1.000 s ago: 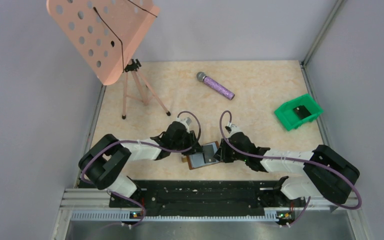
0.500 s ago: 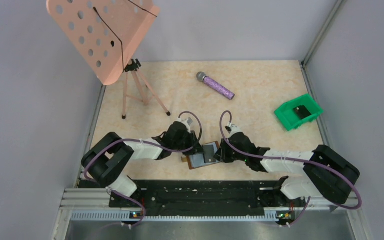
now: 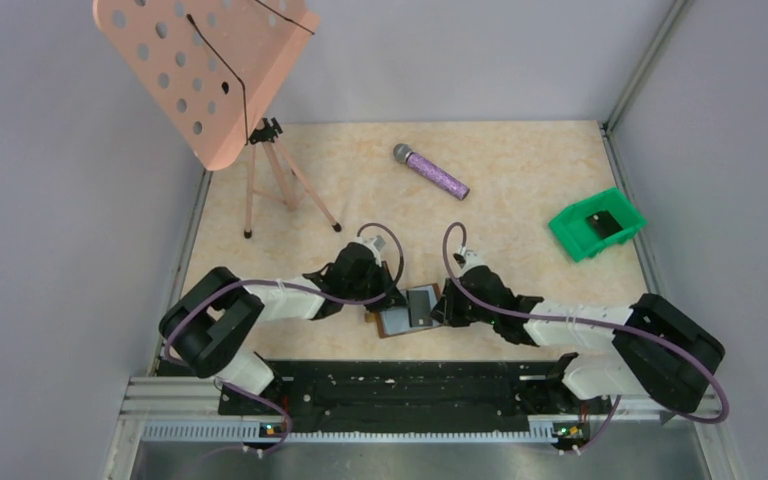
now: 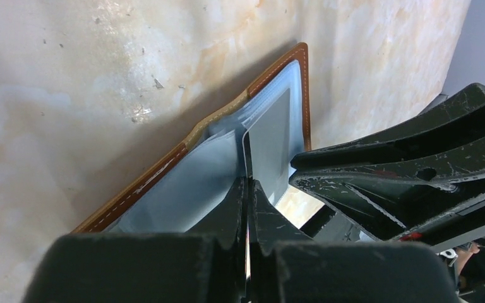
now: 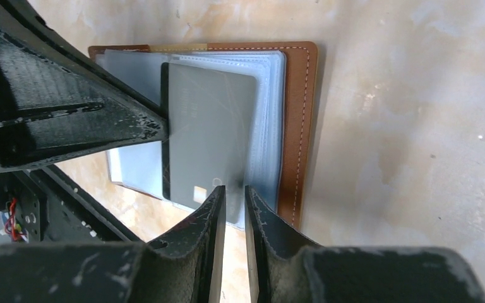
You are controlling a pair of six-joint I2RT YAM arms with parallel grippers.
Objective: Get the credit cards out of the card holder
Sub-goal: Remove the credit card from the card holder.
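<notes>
Top external view: a beige marbled tabletop inside grey walls carries a pink perforated music stand at the far left, a green plastic bin at the right, and a purple microphone lying near the far middle. Two black and white arms reach in from the near edge, and their tips meet over the card holder, which lies open near the front centre, between them. It is brown leather with pale stitching and grey-blue inner panels, and it holds clear plastic sleeves. The left wrist view shows a dark shadow under its cover. A grey card sticks partway out of the sleeves. The left tool is pressed fully together, pinching one edge of that card. The right tool shows only a narrow gap and sits at the sleeves' edge, just beside the card's corner.
</notes>
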